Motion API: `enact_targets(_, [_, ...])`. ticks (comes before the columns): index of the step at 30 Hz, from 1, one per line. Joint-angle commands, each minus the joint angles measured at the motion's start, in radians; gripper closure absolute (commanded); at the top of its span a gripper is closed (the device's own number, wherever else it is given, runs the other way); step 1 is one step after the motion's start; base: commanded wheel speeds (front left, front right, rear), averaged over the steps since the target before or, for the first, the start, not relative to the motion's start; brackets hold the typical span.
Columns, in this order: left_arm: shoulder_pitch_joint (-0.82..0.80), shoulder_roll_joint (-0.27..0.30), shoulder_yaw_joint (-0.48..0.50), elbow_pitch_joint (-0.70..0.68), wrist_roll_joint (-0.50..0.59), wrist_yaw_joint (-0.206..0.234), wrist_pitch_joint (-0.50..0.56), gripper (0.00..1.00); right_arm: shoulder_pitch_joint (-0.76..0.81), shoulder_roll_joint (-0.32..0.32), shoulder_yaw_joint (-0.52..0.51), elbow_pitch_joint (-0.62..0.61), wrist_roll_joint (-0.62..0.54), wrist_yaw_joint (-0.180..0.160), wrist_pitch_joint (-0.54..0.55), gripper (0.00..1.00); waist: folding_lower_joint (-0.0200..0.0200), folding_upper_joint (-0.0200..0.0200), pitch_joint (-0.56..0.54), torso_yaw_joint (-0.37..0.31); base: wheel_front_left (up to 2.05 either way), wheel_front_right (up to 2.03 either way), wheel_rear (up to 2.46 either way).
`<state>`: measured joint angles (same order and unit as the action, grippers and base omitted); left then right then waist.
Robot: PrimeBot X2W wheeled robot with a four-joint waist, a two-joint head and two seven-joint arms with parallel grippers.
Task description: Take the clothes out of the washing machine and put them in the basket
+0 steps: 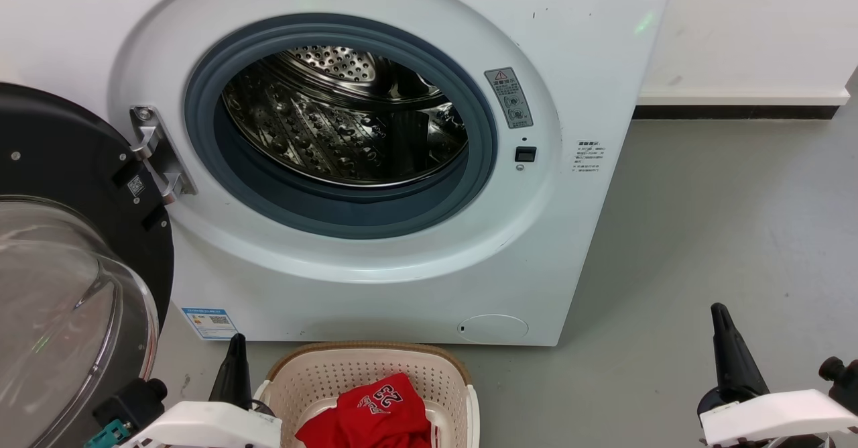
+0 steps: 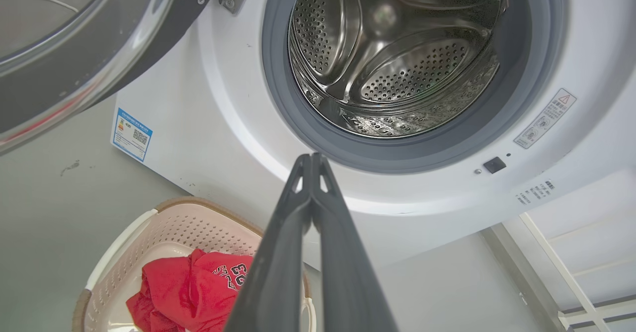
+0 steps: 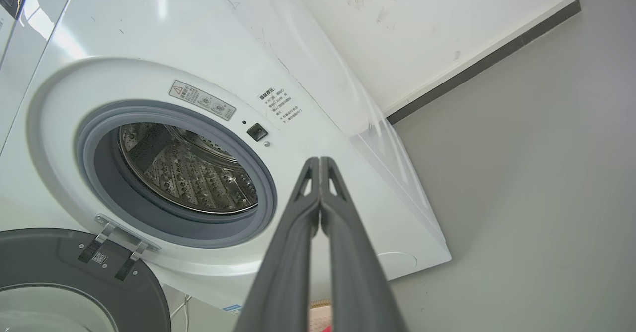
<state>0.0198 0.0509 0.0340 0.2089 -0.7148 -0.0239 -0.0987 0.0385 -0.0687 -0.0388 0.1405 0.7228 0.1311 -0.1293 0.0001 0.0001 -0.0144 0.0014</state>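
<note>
The white washing machine stands with its door swung open to the left; its steel drum holds nothing I can see. On the floor in front of it sits the cream basket, holding the red clothes, the number 23 jersey on top. My left gripper is shut and empty, just left of the basket. Off at the lower right, my right gripper is shut and empty over the floor. In the wrist views the left gripper and the right gripper show fingertips pressed together.
The open door with its glass bowl takes up the left side. Grey floor stretches to the right of the machine up to a white wall with a dark skirting strip. A white rack stands beside the machine.
</note>
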Motion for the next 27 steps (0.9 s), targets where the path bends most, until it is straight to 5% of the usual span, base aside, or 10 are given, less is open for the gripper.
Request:
enact_targets(1, [-0.028,0.0,0.005,-0.009,-0.04,-0.007,0.009,1.0,-0.029,-0.009,-0.001,-0.003,0.044,0.0,0.008,1.0,-0.0001,-0.0001,0.0,0.0,0.0,0.0,0.0])
enact_targets(27, [-0.072,0.0,0.035,0.008,-0.372,-0.047,0.089,1.0,-0.077,-0.013,-0.012,0.037,0.387,0.0,0.086,1.0,-0.0001,-0.0001,0.006,0.0,0.0,0.0,0.0])
